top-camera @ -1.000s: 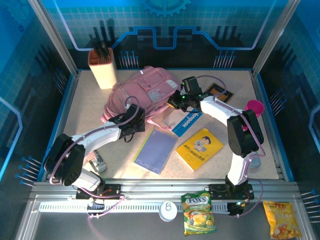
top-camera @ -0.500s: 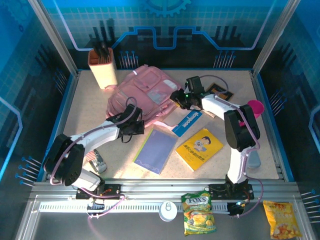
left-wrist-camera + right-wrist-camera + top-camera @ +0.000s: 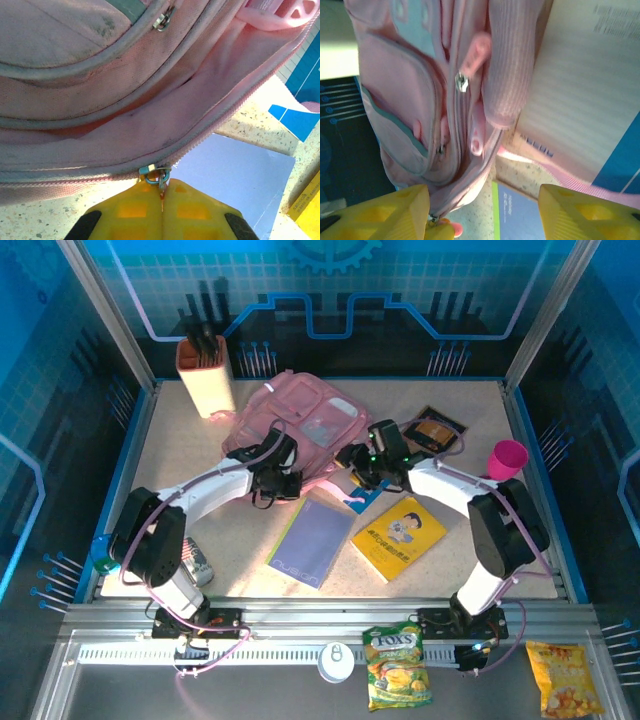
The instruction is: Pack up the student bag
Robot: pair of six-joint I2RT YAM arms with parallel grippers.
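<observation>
Pink soft fabric student bag (image 3: 300, 420): set at the far middle of the tabletop (image 3: 175, 440), just beyond both tools. Left tool (image 3: 161, 190): clamped on the small metal zip pull (image 3: 156, 175) at its near edge. Right tool (image 3: 485, 210): jaws wide, empty, beside its right flank, along the zip line.

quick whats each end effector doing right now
Left end effector: shut on the zip pull of the student bag.
Right end effector: open, holding nothing.
</observation>
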